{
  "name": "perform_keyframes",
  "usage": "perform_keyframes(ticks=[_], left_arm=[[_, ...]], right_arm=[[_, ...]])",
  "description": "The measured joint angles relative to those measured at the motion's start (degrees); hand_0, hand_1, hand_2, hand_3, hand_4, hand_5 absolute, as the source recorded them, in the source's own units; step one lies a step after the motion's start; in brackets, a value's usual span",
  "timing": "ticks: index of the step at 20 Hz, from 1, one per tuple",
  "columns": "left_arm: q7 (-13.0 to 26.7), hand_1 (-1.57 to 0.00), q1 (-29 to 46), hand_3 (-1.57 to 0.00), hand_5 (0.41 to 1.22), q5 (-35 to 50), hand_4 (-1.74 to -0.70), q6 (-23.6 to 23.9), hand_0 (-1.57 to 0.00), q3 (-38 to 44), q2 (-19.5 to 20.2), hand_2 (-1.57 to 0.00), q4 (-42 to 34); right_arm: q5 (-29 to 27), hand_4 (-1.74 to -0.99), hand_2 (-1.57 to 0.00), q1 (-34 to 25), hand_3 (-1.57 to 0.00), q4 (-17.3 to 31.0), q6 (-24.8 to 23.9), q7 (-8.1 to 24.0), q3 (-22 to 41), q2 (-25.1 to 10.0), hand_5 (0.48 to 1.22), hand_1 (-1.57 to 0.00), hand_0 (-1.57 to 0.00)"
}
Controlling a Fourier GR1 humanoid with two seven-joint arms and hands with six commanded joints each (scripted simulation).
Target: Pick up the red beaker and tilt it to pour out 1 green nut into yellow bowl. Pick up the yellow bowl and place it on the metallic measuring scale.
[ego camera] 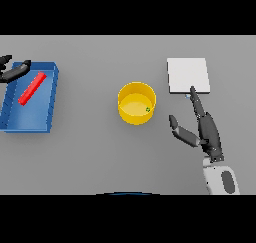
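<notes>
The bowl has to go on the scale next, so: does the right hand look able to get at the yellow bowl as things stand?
Probably yes. The right hand is open, beside the yellow bowl, with only bare table between them. The scale sits behind the hand, out of the way.

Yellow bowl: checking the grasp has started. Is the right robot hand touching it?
Apart. The head view shows bare table between the right robot hand and the yellow bowl.

The left hand (11,71) is cut off by the view's left edge, only its dark fingers (20,69) showing above the blue tray's (50,104) rim. The green nut (148,109) in the yellow bowl (131,118) is too small to make out its shape.
</notes>
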Motion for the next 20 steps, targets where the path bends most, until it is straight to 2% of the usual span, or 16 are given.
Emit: perform_keyframes(ticks=[1, 2, 3, 4, 6, 8, 10, 11, 14, 15, 17, 20], left_arm=[[-0.23, -0.09, -0.18, -0.09, 0.631, -0.36, -0.78, 0.53, -0.1, -0.37, -0.57, -0.09, 0.05], [-0.96, -0.07, -0.23, -0.07, 0.631, -0.53, -0.78, 0.84, -0.08, -0.27, -0.31, -0.07, -0.16], [-2.06, -0.06, -0.3, -0.06, 0.633, -0.51, -0.78, 1.35, -0.06, -0.21, -0.68, -0.06, -0.04], [-3.06, -0.05, -0.47, -0.05, 0.635, -0.25, -0.78, 2.02, -0.05, 0.13, -0.96, -0.04, -0.46], [-4.82, -0.03, -0.46, -0.03, 0.652, 0.96, -0.79, 2.78, -0.03, 0.95, -1.84, -0.03, -1.01], [-5.07, -0.02, 0.31, -0.02, 0.661, 1.7, -0.8, 3.5, -0.02, 1.25, -2.76, -0.02, -1.99], [-5.35, -0.01, 0.82, -0.01, 0.673, 2.08, -0.8, 3.19, -0.01, 1.1, -3.0, -0.01, -2.88], [-4.86, -0.01, 0.94, -0.01, 0.678, 2.19, -0.8, 3.19, -0.01, 0.96, -3.35, -0.01, -3.08], [-4.11, 0.0, 1.37, 0.0, 0.688, 2.23, -0.81, 3.42, 0.0, 1.13, -3.32, 0.0, -3.47], [-4.47, 0.0, 1.47, 0.0, 0.688, 2.52, -0.81, 3.29, 0.0, 1.25, -3.45, 0.0, -3.49], [-4.31, 0.0, 1.61, 0.0, 0.689, 3.17, -0.81, 2.57, 0.0, 1.63, -2.96, 0.0, -4.09], [-4.59, 0.0, 2.23, 0.0, 0.691, 3.01, -0.8, 2.41, 0.0, 1.36, -3.16, 0.0, -3.96]], right_arm=[[0.35, -1.154, 0.0, 0.17, 0.0, -0.18, -0.02, -0.31, 0.37, 0.17, 0.657, 0.0, 0.0], [0.46, -1.144, 0.0, -0.44, 0.0, -0.2, -0.2, 0.7, 0.02, -0.23, 0.644, 0.0, 0.0], [0.69, -1.131, 0.0, -0.99, 0.0, -0.22, -0.31, 2.43, 0.21, 0.03, 0.631, 0.0, 0.0], [3.32, -1.115, 0.0, -1.38, 0.0, -0.33, -1.29, 5.17, 0.99, -0.36, 0.638, 0.0, 0.0], [4.42, -1.08, 0.0, -2.93, 0.0, 0.38, 0.78, 3.6, 2.12, -2.21, 0.662, 0.0, 0.0], [6.53, -1.103, 0.0, -5.45, 0.0, 1.06, 4.24, 3.01, 4.13, -5.32, 0.662, 0.0, 0.0], [12.0, -1.128, 0.0, -9.67, 0.0, 1.89, 5.94, 5.57, 6.16, -9.68, 0.637, 0.0, 0.0], [13.62, -1.132, 0.0, -11.1, 0.0, 2.1, 7.37, 5.78, 7.01, -11.62, 0.631, 0.0, 0.0], [21.73, -1.15, 0.0, -16.75, 0.0, 4.98, 9.4, 4.92, 12.27, -14.88, 0.63, 0.0, 0.0], [23.37, -1.152, 0.0, -18.88, 0.0, 5.98, 10.84, 4.64, 13.57, -16.05, 0.632, 0.0, 0.0], [25.65, -1.162, 0.0, -22.57, 0.0, 8.07, 13.23, 1.9, 15.89, -18.08, 0.637, 0.0, 0.0], [29.71, -1.161, 0.0, -27.89, 0.0, 12.12, 15.73, 0.08, 20.08, -18.84, 0.643, 0.0, 0.0]])
